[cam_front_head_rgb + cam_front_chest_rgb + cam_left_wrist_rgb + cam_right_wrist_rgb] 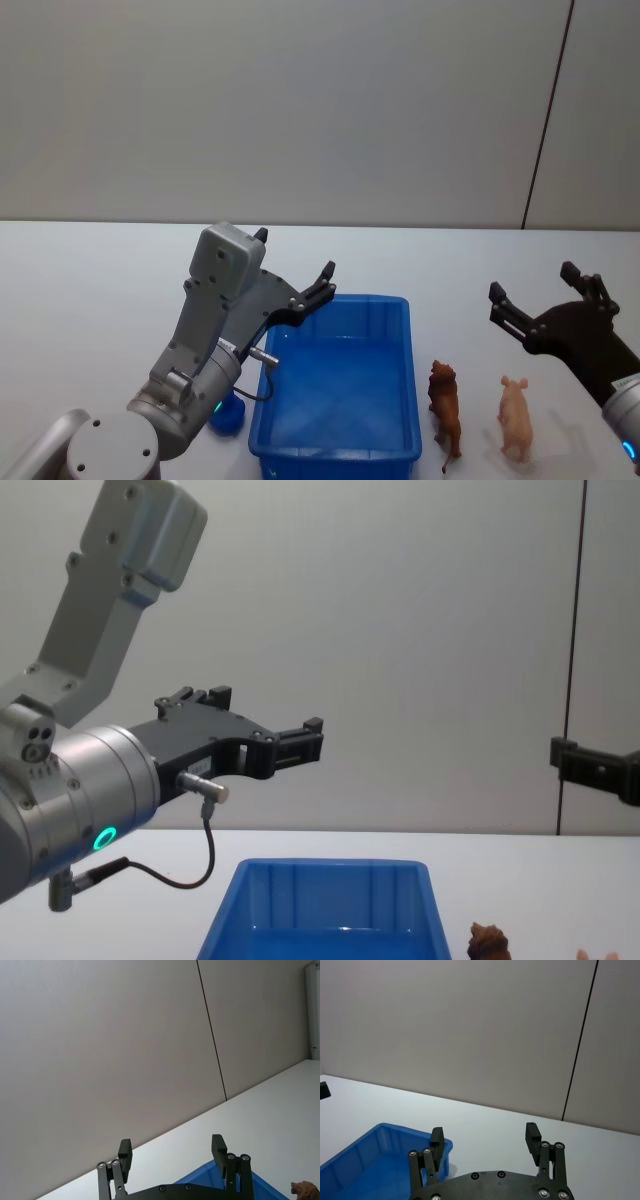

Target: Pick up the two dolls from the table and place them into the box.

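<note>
The reddish-brown doll point(446, 408) and pale pink pig doll point(517, 416) stand on the white worktop point(100, 290) just right of the blue bin point(370, 298), below the raised right end effector point(533, 282), spread wide and empty, while the left end effector point(295, 255), likewise spread and empty, hovers over the bin's far-left corner.

Silver-grey cylindrical left arm point(190, 370), boxy pale-grey housing point(225, 260), glowing teal ring light point(104, 838), thin black cable point(210, 845) on a metal plug point(203, 788), matte black left gripper point(171, 1146) and right gripper point(485, 1134), hinged linkage fingers point(532, 1135), small silver screws point(543, 1145)
</note>
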